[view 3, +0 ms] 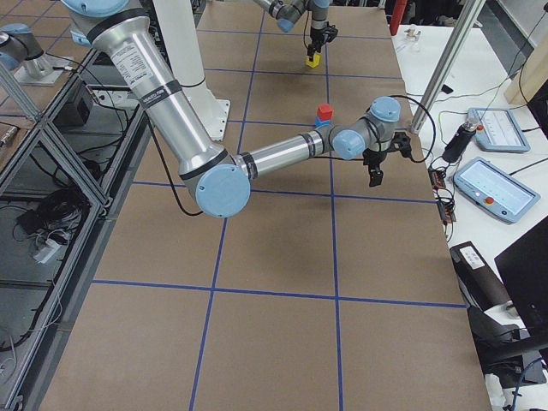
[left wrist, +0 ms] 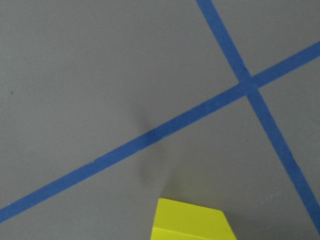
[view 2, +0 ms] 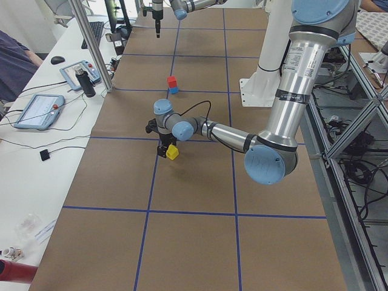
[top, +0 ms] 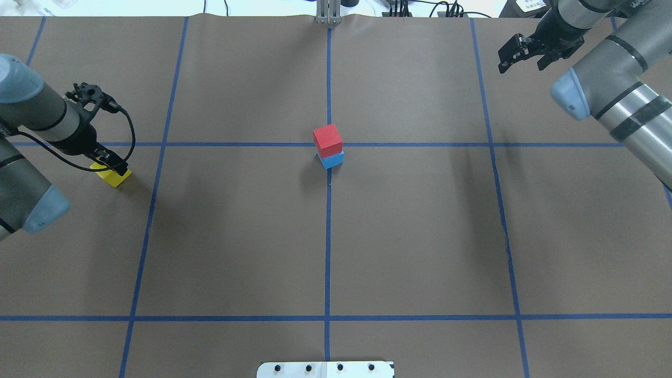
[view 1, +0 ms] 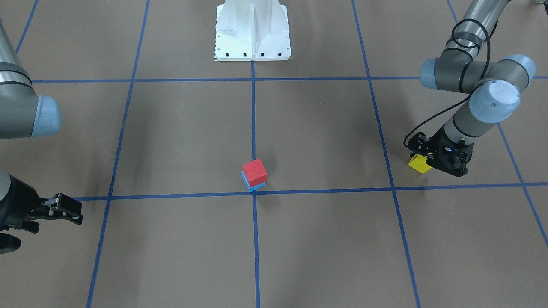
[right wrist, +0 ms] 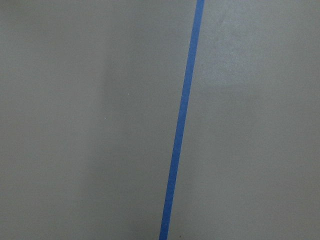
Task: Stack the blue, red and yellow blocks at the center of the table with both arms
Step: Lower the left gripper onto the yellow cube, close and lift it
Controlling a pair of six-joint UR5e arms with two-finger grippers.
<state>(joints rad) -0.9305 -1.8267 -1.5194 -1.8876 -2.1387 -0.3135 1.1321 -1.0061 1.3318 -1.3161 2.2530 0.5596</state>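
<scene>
The red block sits on the blue block in the middle of the table; that part is done; the yellow block must go on top, but it is far off on the left. The left gripper points down and is wide open close to it; the right gripper hangs wide open, holding nothing.

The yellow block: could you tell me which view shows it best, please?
The exterior front-facing view: the yellow block is clear, mostly uncovered. Overhead exterior has it partly covered; side views show it small; the left wrist view crops it; the right wrist view misses it.
</scene>
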